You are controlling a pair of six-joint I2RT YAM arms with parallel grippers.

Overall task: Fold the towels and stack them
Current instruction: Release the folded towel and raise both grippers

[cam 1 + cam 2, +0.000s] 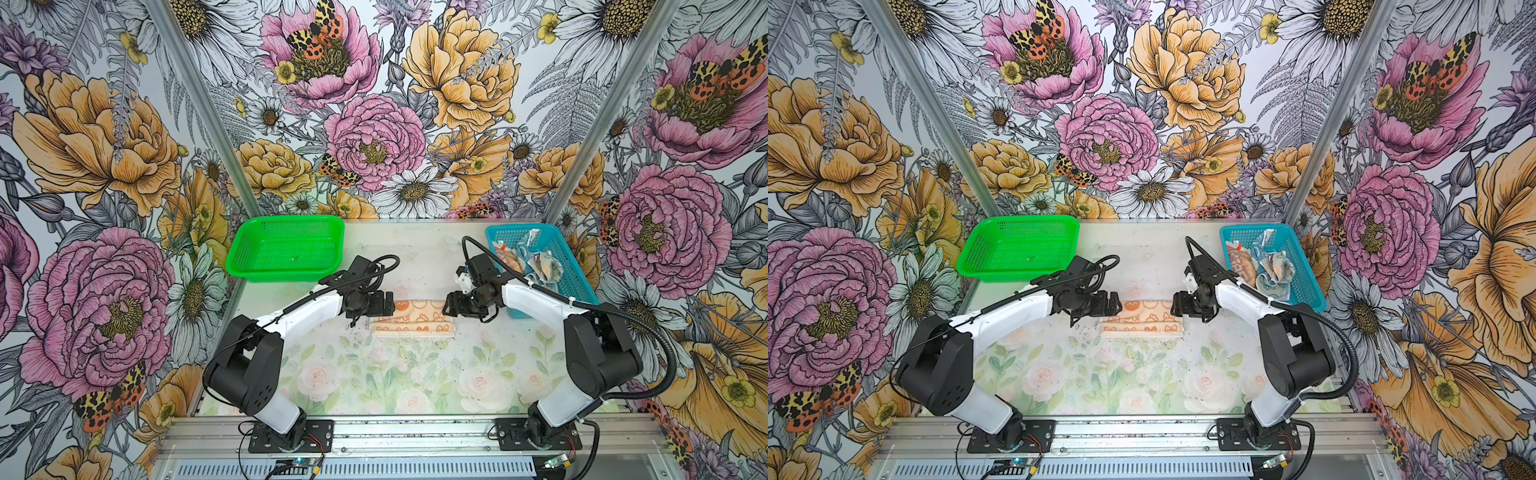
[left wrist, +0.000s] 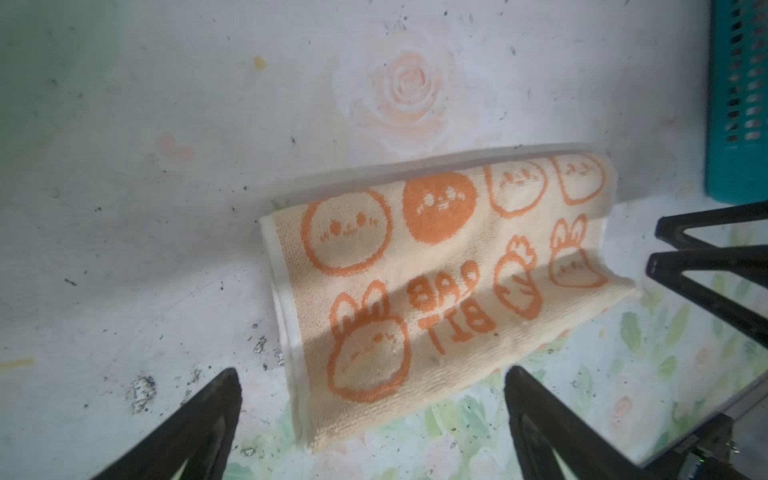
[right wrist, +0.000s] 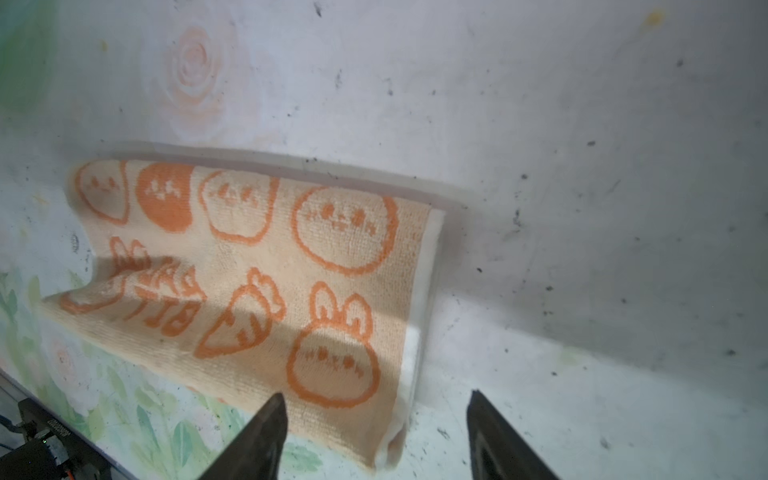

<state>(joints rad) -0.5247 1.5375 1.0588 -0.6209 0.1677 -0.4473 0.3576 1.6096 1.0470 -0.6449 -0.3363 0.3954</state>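
An orange towel [image 1: 411, 318] [image 1: 1142, 320] with bunny faces lies folded into a long strip on the table's middle. My left gripper [image 1: 390, 303] [image 2: 372, 372] stands open just over its left end, with nothing between the fingers. At the other end my right gripper [image 1: 449, 305] [image 3: 376, 395] is open too, straddling the towel's near corner [image 3: 386, 449] without gripping it. Two more towels sit crumpled in the blue basket: an orange-printed one [image 1: 509, 259] and a pale blue-and-white one [image 1: 544, 266].
The blue mesh basket [image 1: 577, 282] stands at the back right, partly behind my right arm. A green mesh basket [image 1: 243, 249] stands at the back left, holding only a small speck. Flowered walls close in three sides.
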